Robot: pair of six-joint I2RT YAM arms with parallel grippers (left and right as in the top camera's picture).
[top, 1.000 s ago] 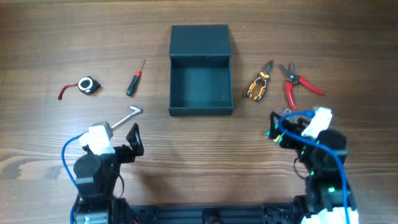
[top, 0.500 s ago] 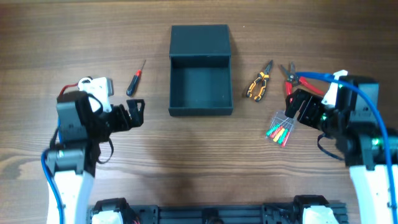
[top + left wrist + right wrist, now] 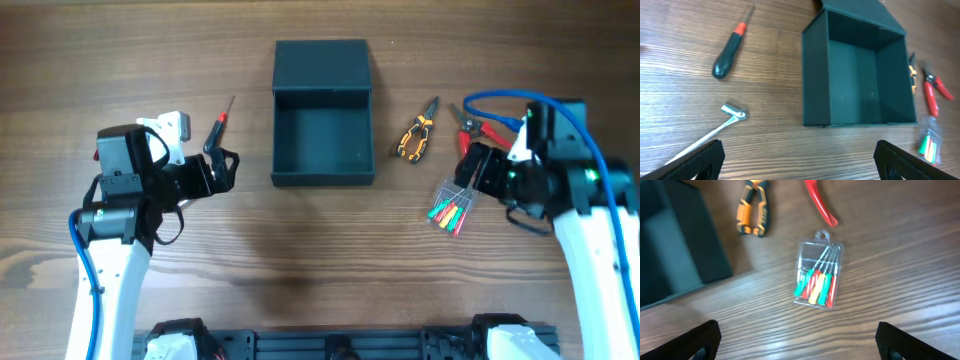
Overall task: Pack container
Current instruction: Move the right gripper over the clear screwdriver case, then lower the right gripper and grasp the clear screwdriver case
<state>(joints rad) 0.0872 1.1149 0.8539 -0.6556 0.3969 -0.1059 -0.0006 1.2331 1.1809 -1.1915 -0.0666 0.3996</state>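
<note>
The dark teal container stands open at the table's centre back, its lid tipped back behind it, and its inside is empty. It also shows in the left wrist view and at the left edge of the right wrist view. My left gripper is open and empty, left of the container, just below a red-and-black screwdriver. My right gripper is open and empty, right of the container, above a clear pack of small coloured screwdrivers.
Orange-handled pliers and red-handled cutters lie right of the container, the cutters partly under my right arm. A metal L-shaped wrench lies below the screwdriver. The pack and pliers show in the right wrist view.
Both arms have risen a little. The left gripper has come up beside the screwdriver. The right arm now uncovers the screwdriver pack.
</note>
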